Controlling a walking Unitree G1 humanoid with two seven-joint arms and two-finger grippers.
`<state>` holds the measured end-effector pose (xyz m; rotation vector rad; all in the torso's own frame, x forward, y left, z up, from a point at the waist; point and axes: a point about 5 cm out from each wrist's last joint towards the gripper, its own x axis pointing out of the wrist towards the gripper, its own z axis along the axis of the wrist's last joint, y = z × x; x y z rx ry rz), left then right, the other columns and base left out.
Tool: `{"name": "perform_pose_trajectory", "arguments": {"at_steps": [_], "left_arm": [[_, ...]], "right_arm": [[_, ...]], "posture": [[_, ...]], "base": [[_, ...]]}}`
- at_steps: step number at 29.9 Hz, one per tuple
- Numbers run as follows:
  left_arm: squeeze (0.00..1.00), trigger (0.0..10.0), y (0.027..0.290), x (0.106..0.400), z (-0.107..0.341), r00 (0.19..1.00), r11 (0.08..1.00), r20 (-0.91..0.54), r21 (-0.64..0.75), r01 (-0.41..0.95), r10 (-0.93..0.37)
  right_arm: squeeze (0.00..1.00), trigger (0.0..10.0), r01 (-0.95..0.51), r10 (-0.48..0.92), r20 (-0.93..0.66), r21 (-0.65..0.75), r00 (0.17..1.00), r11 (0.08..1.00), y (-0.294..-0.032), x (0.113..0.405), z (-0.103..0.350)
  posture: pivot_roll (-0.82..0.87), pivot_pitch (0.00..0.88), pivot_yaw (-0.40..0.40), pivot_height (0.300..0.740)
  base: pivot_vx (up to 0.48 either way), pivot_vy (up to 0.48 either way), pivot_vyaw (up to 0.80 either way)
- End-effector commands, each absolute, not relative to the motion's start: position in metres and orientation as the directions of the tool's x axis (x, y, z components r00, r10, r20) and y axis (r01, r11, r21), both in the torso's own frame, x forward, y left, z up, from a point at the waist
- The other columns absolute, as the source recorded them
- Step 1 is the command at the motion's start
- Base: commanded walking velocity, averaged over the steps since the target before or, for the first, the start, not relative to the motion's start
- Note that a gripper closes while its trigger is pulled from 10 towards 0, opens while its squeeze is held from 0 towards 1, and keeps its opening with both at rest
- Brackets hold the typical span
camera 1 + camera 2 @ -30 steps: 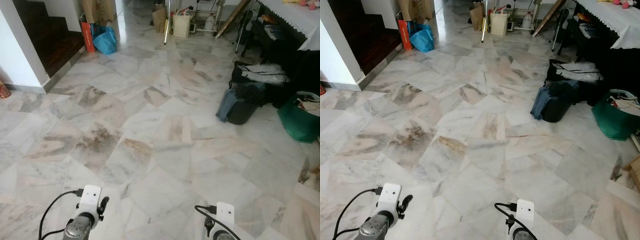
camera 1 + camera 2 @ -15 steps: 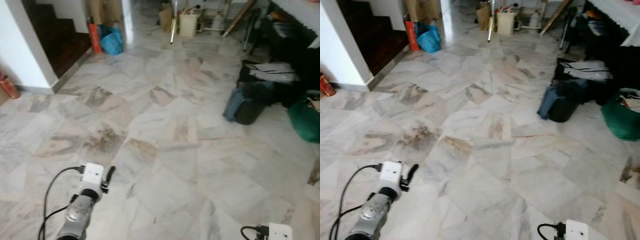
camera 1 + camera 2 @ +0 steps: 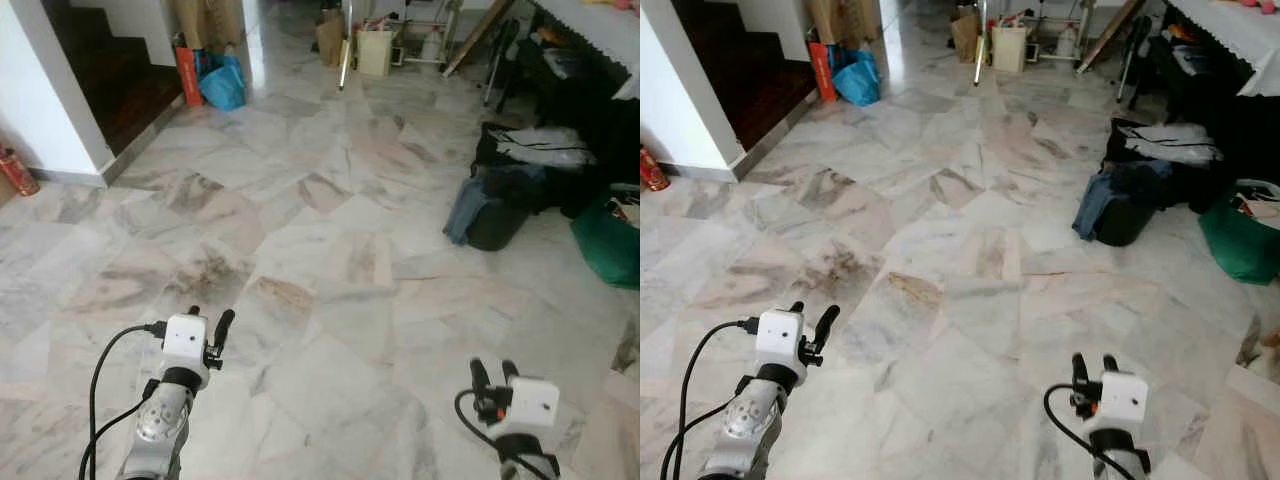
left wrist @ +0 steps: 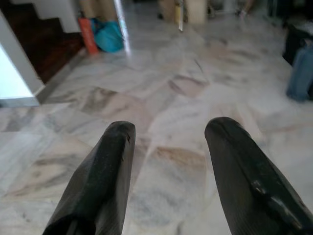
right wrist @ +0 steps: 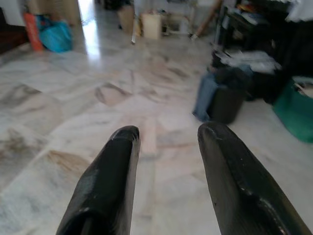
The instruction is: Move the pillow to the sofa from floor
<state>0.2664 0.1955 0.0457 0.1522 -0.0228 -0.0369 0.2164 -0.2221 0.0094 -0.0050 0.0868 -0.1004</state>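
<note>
Head views: I am holding my left gripper (image 3: 208,322) and my right gripper (image 3: 494,372) raised over the marble floor (image 3: 330,240), both grasping nothing. A blue bag (image 3: 224,82) is sitting by the stair opening at the floor's far left edge; a dark bag (image 3: 492,210) with draped clothes and a green bag (image 3: 608,240) are lying along the right edge. I cannot pick out a pillow or sofa.

Left wrist view: my fingers (image 4: 100,181) are standing apart, nothing between.

Right wrist view: my fingers (image 5: 110,183) are likewise spread, facing the dark bag.
</note>
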Motion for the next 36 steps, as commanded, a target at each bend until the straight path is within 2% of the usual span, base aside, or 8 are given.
{"name": "perform_pose_trajectory", "arguments": {"at_steps": [1, 11, 16, 20, 25, 31, 33, 36], "left_arm": [[0.00, 10.0, 0.191, 0.264, 0.057, 0.997, 0.993, 0.071, 0.116, 0.003, -0.012], [0.00, 10.0, 0.184, 0.241, 0.063, 0.997, 0.987, 0.030, 0.142, 0.069, -0.074], [0.00, 10.0, 0.183, 0.237, 0.066, 0.990, 0.965, 0.011, 0.227, 0.134, -0.140], [0.00, 10.0, 0.190, 0.231, 0.070, 0.992, 0.966, 0.006, 0.229, 0.119, -0.123], [0.00, 10.0, 0.192, 0.233, 0.065, 0.993, 0.970, -0.023, 0.212, 0.119, -0.117], [0.00, 10.0, 0.193, 0.236, 0.060, 0.996, 0.983, -0.059, 0.167, 0.078, -0.069], [0.00, 10.0, 0.197, 0.233, 0.060, 0.999, 0.992, -0.054, 0.129, 0.010, -0.003], [0.00, 10.0, 0.197, 0.230, 0.061, 0.999, 0.993, -0.049, 0.117, -0.015, 0.020]], "right_arm": [[0.00, 10.0, 0.065, -0.065, -0.032, 0.000, 0.997, 0.998, -0.214, 0.227, 0.025], [0.00, 10.0, 0.104, -0.106, 0.052, 0.039, 0.993, 0.994, -0.219, 0.220, 0.059], [0.00, 10.0, 0.178, -0.180, 0.031, 0.069, 0.983, 0.982, -0.226, 0.213, 0.061], [0.00, 10.0, 0.258, -0.262, 0.020, 0.132, 0.965, 0.957, -0.228, 0.197, 0.063], [0.00, 10.0, 0.277, -0.274, -0.041, 0.112, 0.961, 0.954, -0.228, 0.190, 0.050], [0.00, 10.0, 0.251, -0.243, -0.076, 0.126, 0.967, 0.960, -0.224, 0.203, 0.044], [0.00, 10.0, 0.194, -0.189, -0.061, 0.109, 0.980, 0.975, -0.218, 0.211, 0.048], [0.00, 10.0, 0.115, -0.110, -0.060, 0.089, 0.992, 0.989, -0.212, 0.217, 0.050]], "posture": [[0.06, 0.000, -0.029, 0.740], [0.05, 0.000, -0.041, 0.740], [0.06, 0.000, -0.039, 0.740], [0.05, 0.000, -0.027, 0.740], [0.05, 0.000, -0.019, 0.740], [0.05, 0.000, -0.027, 0.740], [0.07, 0.000, -0.040, 0.740], [0.08, 0.000, -0.053, 0.740]], "base": [[0.000, 0.000, 0.00], [0.000, 0.000, 0.00], [0.000, 0.000, 0.00], [0.000, 0.000, 0.00], [0.000, 0.000, 0.00], [0.000, 0.000, 0.00], [0.000, 0.000, 0.00], [0.000, 0.000, 0.00]]}}
